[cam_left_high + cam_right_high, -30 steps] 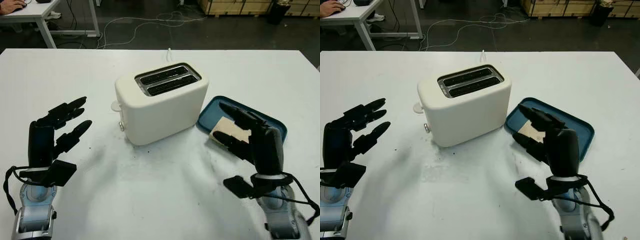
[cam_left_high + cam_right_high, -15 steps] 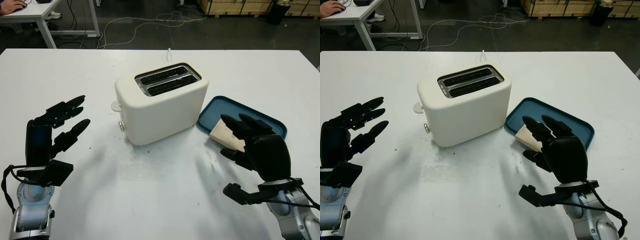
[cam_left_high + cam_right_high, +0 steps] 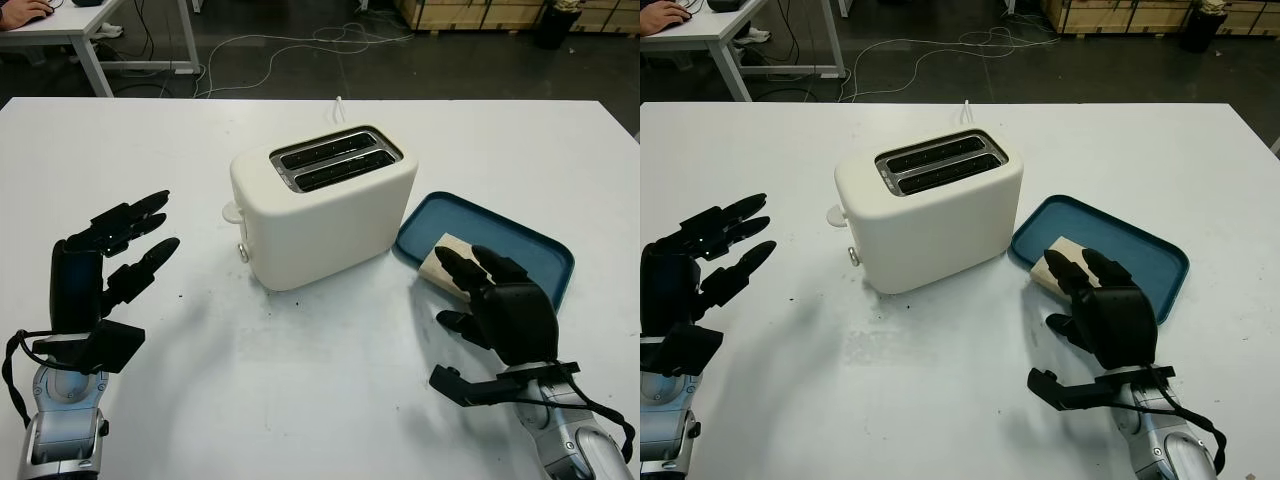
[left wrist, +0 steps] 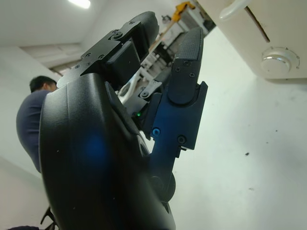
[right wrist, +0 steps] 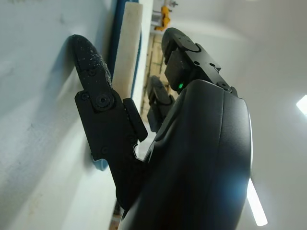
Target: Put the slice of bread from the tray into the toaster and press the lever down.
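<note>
The cream two-slot toaster (image 3: 325, 205) stands mid-table, both slots empty, its lever (image 3: 232, 211) up on the side facing my left hand. A slice of bread (image 3: 440, 262) lies at the near left corner of the blue tray (image 3: 530, 240), to the right of the toaster. My right hand (image 3: 455, 285) is low over that corner, open, its fingers reaching across the slice and hiding part of it. In the right wrist view the thumb (image 5: 91, 72) is close beside the bread's edge (image 5: 128, 48). My left hand (image 3: 155, 225) is open above the table, left of the toaster.
The toaster's white cord (image 3: 338, 102) runs off the table's far edge. The toaster's dial (image 4: 278, 60) sits below the lever (image 4: 232, 8). A desk with a person's hand (image 3: 20, 12) stands beyond the far left corner. Cables lie on the floor behind.
My right hand has tipped forward and sunk from upright to low over the tray's near corner, fingers now across the bread. The left hand has barely shifted.
</note>
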Motion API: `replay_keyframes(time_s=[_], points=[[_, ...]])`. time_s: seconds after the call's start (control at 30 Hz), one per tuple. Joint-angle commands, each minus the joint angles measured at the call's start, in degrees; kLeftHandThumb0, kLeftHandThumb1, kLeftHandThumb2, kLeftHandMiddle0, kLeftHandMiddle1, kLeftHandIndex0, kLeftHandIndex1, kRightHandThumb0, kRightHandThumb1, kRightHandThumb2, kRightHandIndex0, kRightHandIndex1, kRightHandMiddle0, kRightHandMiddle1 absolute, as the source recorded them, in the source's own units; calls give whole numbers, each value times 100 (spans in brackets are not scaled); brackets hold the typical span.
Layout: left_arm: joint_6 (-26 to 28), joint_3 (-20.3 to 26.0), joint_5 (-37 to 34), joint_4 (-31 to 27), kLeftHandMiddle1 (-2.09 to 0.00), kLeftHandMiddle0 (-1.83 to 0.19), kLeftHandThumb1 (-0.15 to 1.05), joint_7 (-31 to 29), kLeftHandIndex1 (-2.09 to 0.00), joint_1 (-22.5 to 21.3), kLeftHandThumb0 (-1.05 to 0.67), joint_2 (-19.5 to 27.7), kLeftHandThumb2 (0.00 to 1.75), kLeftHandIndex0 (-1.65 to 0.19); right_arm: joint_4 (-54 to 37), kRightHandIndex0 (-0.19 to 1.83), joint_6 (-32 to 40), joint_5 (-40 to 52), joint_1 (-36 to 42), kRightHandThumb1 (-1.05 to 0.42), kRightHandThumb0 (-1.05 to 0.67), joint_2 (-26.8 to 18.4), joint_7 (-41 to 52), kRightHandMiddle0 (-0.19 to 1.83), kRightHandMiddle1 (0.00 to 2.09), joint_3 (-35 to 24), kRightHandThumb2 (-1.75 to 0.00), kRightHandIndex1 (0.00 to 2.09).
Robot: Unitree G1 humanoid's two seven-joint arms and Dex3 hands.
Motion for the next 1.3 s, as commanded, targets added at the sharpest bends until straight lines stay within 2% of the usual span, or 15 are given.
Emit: replay_keyframes(time_s=[0.0,0.43,0.7,0.87,0.9,0.93,0.97,1.0,1.03,1.07,1.1,1.17,1.2,1.27], points=[[-81,30,-36,-20,-1,-98,92,-22,0,20,-38,51,4,-84,156,42,201,-257,14,-73,-52,-91,-201,40,0,151,-1,0],[-42,35,-70,-45,-1,-98,92,-89,0,43,-36,27,3,-84,751,51,991,-708,-195,-80,-29,-83,-1441,49,3,597,-1,5],[-103,60,-67,-13,-1,-98,92,-97,0,-11,-37,45,4,-83,797,58,1348,-702,-300,-89,-18,-118,-1378,55,5,735,-3,9],[-122,72,-18,-34,-1,-99,92,-76,0,-26,-35,51,3,-82,869,79,1497,-698,-368,-88,-21,-216,-1304,76,13,827,0,20],[-137,73,-13,-26,-1,-99,92,-76,0,-37,-35,58,3,-82,869,85,1453,-636,-375,-88,-21,-234,-1311,83,15,827,0,26],[-146,74,-13,-18,-1,-99,92,-79,0,-45,-35,63,3,-82,869,74,1418,-592,-380,-86,-23,-248,-1320,95,19,828,-2,109],[-142,75,-10,-12,-1,-99,92,-79,0,-51,-35,67,3,-81,885,70,1369,-546,-388,-86,-25,-255,-1364,100,21,825,-2,141],[-123,75,-8,-14,-1,-99,92,-80,0,-56,-34,68,2,-81,928,75,1291,-485,-401,-86,-26,-257,-1459,104,23,818,-2,157],[-103,74,-11,-19,-1,-99,92,-82,0,-60,-35,65,2,-81,970,81,1225,-435,-415,-86,-28,-262,-1547,105,31,816,-1,166],[-87,71,-13,-22,-1,-99,92,-89,0,-67,-35,68,2,-81,1022,85,1138,-376,-437,-86,-30,-275,-1642,95,58,817,-1,171],[-64,67,-15,-37,-1,-99,92,-96,0,-69,-35,69,2,-80,1068,86,1062,-319,-457,-87,-32,-290,-1715,82,99,821,-1,173],[-31,59,8,-65,-1,-98,92,-92,0,-75,-36,65,2,-80,1127,85,931,-179,-496,-89,-37,-310,-1759,67,146,818,-1,174],[-23,55,20,-69,-1,-98,92,-88,0,-80,-36,63,2,-79,1129,84,899,-112,-509,-89,-39,-311,-1732,65,150,813,-1,174],[-22,49,45,-72,0,-98,92,-81,0,-85,-37,63,2,-79,1069,83,888,3,-515,-91,-43,-308,-1615,67,141,805,-1,174]])
